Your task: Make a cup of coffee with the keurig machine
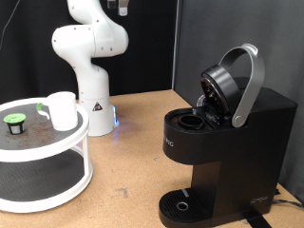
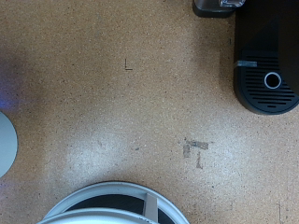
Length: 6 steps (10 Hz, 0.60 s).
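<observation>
The keurig machine (image 1: 223, 142) stands at the exterior view's right, black, with its silver-handled lid raised and the pod chamber (image 1: 194, 121) uncovered. The cup (image 1: 63, 110), a small white mug, stands on the top tier of a white round stand (image 1: 57, 152) at the left. A dark pod with a green rim (image 1: 14, 123) lies on the same tier. My gripper (image 1: 117, 6) is high above the table at the top edge, mostly cut off, far from both. The wrist view looks straight down on the table; the cup is out of that view.
The white arm's base (image 1: 92, 100) stands behind the stand, with a blue light at its foot. The brown table (image 1: 133, 142) lies between stand and machine. A cable runs off behind the machine at the right. The stand's rim (image 2: 93, 198) shows in the wrist view.
</observation>
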Each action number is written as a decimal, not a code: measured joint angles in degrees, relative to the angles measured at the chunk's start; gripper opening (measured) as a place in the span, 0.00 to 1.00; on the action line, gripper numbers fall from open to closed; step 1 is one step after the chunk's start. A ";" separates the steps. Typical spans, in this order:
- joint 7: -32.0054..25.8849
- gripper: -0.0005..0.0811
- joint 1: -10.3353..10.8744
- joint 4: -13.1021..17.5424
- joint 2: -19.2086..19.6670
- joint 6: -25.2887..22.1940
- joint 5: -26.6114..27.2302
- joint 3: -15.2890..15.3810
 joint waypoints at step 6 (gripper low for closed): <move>-11.52 0.99 -1.28 -0.03 -1.02 -2.57 -5.11 -8.73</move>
